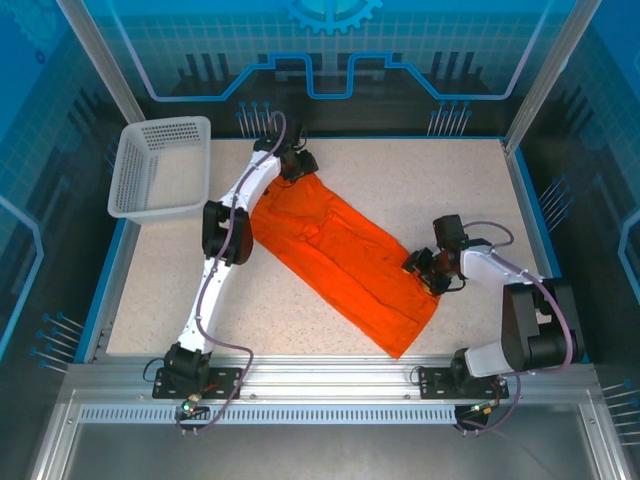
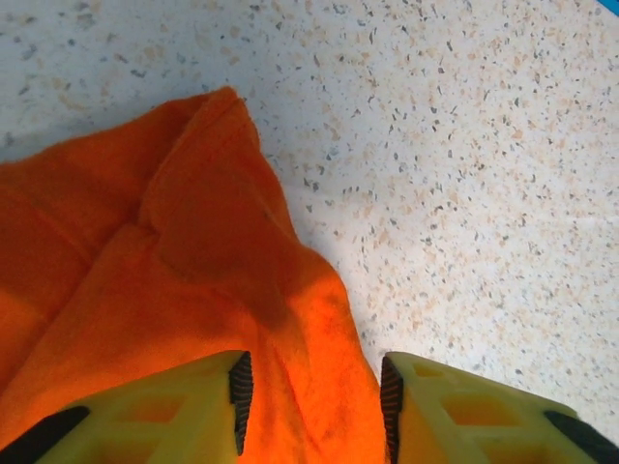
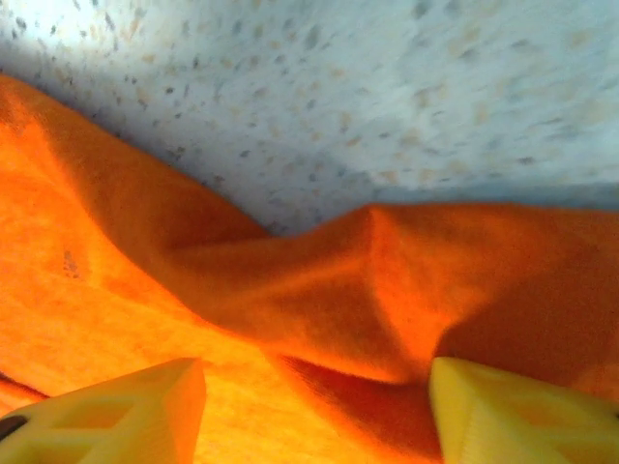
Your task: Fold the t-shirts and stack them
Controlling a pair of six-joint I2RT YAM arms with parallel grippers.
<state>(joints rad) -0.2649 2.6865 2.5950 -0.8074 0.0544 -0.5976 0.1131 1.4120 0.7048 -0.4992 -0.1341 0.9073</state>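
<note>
the speckled pale table [image 1: 420,190] carries one bright orange t-shirt [image 1: 345,255], which lies spread in a long diagonal band across the middle, running from the far left down toward the near right edge, folded lengthwise with soft creases along it. a white perforated basket [image 1: 160,210] stands at the far left corner of the table, well apart from the cloth. the left arm [image 1: 225,225] reaches forward along the left side of the t-shirt, and the left gripper [image 1: 295,165] sits at its far end. the right arm [image 1: 500,275] bends in from the right, with the right gripper [image 1: 420,265] at the cloth's right edge near its lower end. in the left wrist view the yellow fingers [image 2: 184,411] stand a moderate way apart, with a raised corner of orange cloth lying between them and bare table beside it. in the right wrist view the fingers [image 3: 493,411] are spread wide, low over a rumpled ridge of cloth at the t-shirt's edge, gripping nothing.
</note>
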